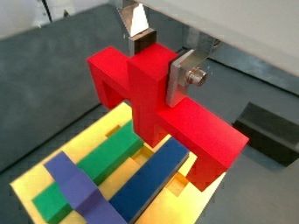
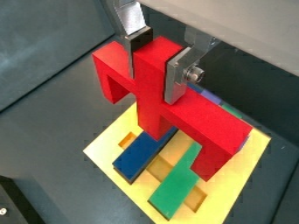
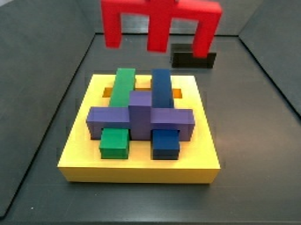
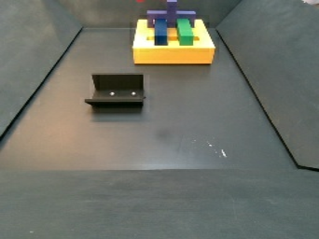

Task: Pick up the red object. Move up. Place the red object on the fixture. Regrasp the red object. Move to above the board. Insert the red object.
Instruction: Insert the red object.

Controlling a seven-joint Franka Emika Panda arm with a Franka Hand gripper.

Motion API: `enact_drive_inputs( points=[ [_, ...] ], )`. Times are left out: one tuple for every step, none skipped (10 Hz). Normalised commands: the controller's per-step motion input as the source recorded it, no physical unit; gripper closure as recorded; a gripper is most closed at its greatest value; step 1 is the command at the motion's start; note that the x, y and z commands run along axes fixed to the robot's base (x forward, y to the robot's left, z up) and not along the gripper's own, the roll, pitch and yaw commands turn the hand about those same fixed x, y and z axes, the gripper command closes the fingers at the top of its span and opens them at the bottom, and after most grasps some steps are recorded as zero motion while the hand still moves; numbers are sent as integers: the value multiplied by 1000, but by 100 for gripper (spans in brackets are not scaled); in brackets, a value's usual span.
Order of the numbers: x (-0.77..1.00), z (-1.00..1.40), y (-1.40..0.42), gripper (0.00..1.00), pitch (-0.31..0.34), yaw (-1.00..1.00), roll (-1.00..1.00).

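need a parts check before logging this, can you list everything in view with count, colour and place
red object: 1, bright red, held above the board
board: 1, yellow, on the floor
green bar: 1, green, on the board, under the purple bar
blue bar: 1, blue, on the board beside the green bar
purple bar: 1, purple, lying across both
fixture: 1, dark, on the floor apart from the board
claw: 1, silver fingers, shut on the red object's stub
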Motion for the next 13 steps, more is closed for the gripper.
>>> enact_drive_inputs(
  points=[
    [-203,-751,89,100,-254,0,0],
    [-174,-591,40,100,-310,0,-111],
    [-146,-460,54,100,-284,0,-74],
    [-69,-214,49,100,-124,0,0],
    [-86,-151,23,100,-60,0,0],
    [0,-257,0,100,-69,77,39],
    [0,-317,0,100,-84,220,46],
    [0,-157,11,100,-50,174,56],
    [-9,-66,131,100,0,34,0],
    [-57,-31,106,100,0,0,0],
    [-83,-23,111,100,-3,0,0],
    [-97,-77,71,100,-26,0,0],
    [-94,-80,14,100,-33,0,0]
  ],
)
